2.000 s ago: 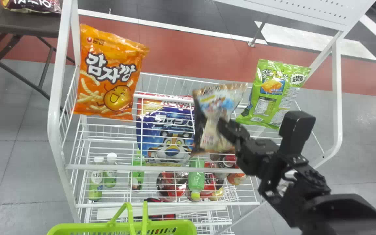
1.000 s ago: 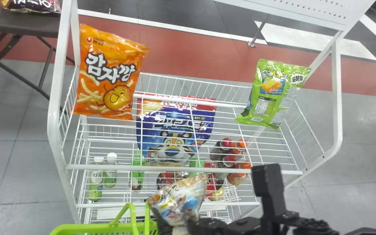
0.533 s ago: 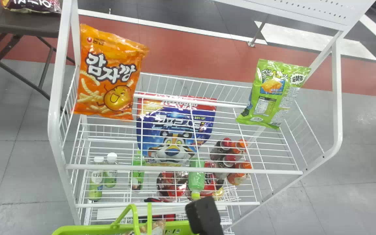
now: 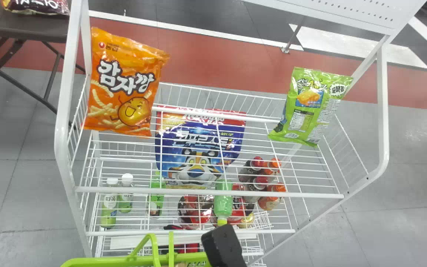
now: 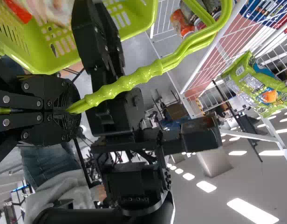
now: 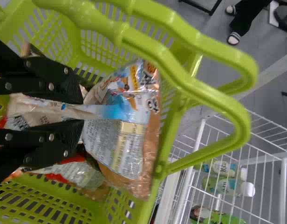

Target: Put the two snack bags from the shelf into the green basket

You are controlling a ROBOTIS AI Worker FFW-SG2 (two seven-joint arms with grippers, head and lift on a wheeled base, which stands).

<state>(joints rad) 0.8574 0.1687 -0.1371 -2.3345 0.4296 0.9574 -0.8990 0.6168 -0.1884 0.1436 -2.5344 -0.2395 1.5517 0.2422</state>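
Here, black left gripper (image 5: 73, 110) closed around smooth green plastic handle (image 5: 129, 80), black right gripper (image 4: 221, 246) pinching shiny brown-and-blue snack bag (image 6: 120, 140), inside green basket (image 4: 95, 261).

Green basket (image 4: 102, 261) cut off (head view)

Shelf (image 4: 213, 194): bright, evenly lit ahead of my right gripper (image 4: 222, 244).
Orange bag (image 4: 124, 83): soft shine, beyond it.
Handle (image 5: 155, 70): glossy highlights leading away from my left gripper (image 5: 71, 109).
White strips (image 5: 253, 211): glaring, well beyond that gripper.
Snack bag (image 6: 129, 140): wrinkled glints beside my right gripper.
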